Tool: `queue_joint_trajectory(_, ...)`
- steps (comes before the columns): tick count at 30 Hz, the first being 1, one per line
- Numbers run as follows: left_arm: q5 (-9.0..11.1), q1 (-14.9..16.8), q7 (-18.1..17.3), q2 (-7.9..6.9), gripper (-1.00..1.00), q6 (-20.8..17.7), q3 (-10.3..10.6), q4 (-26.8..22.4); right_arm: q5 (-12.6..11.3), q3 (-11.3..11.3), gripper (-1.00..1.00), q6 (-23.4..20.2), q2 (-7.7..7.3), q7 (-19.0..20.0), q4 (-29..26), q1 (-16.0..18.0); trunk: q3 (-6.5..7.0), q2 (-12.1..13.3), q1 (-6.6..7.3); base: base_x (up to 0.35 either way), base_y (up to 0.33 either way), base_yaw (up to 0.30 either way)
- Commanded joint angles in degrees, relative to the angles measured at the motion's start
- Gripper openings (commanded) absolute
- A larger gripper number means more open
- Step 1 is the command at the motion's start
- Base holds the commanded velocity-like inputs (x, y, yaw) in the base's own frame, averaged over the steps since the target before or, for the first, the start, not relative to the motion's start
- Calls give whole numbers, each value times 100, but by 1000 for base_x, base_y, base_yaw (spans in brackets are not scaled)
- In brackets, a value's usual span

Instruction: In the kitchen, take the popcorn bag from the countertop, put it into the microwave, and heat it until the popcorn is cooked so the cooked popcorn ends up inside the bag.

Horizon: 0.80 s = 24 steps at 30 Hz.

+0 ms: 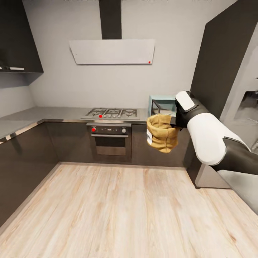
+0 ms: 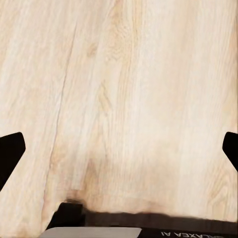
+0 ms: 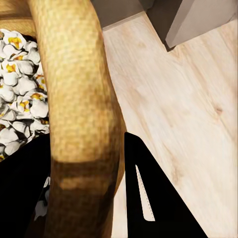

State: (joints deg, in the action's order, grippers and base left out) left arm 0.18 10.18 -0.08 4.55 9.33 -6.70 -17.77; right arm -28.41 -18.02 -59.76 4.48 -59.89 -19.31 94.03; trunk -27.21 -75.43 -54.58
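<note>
The kitchen [image 1: 107, 89] has grey walls, dark cabinets and a pale wood floor [image 1: 118, 211]. A grey countertop [image 1: 32, 118] runs along the back and the left side, with a steel hob [image 1: 111, 113] in the middle and a dark oven [image 1: 109, 138] under it. The mint-blue microwave [image 1: 162, 104] stands on the countertop to the right of the hob, partly hidden behind the right arm.

The right gripper [image 1: 175, 122] is closed on the rim of the bag [image 1: 162, 133] and holds it in the air, in front of the microwave and well above the floor. The right wrist view shows the rolled rim [image 3: 82, 99] between a dark finger [image 3: 148, 193] and the inside, where pale popcorn [image 3: 22, 99] lies in a heap.

The left gripper [image 2: 119, 148] points down at the floor with its fingertips far apart and nothing between them.

The risk, I think, is the hold on the soft rim only: the bag hangs tilted, so a quick move could spill popcorn or let the bag slip. It could also knock against the microwave frame when going in.
</note>
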Motion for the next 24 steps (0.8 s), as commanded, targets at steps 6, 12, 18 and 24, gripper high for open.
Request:
queue_joint_trajectory(6,6,2,-1,2,100,17,-32,2,-60,6,-100,-24,0,-44,-11,-32,-6,-3,2,-103,-324,0)
queue_joint_trajectory(12,20,4,-1,-9,100,25,-46,6,-60,17,-100,-24,0,69,-11,-85,-6,-3,2,0,-345,0)
queue_joint_trajectory(18,35,2,-1,-32,100,25,-68,8,-56,69,-100,-24,-56,408,-11,-101,-6,-3,2,115,-346,0)
queue_joint_trajectory(24,35,2,-1,-33,100,25,-69,8,-52,471,-100,-24,-166,898,-11,-156,-6,-3,2,148,-346,0)
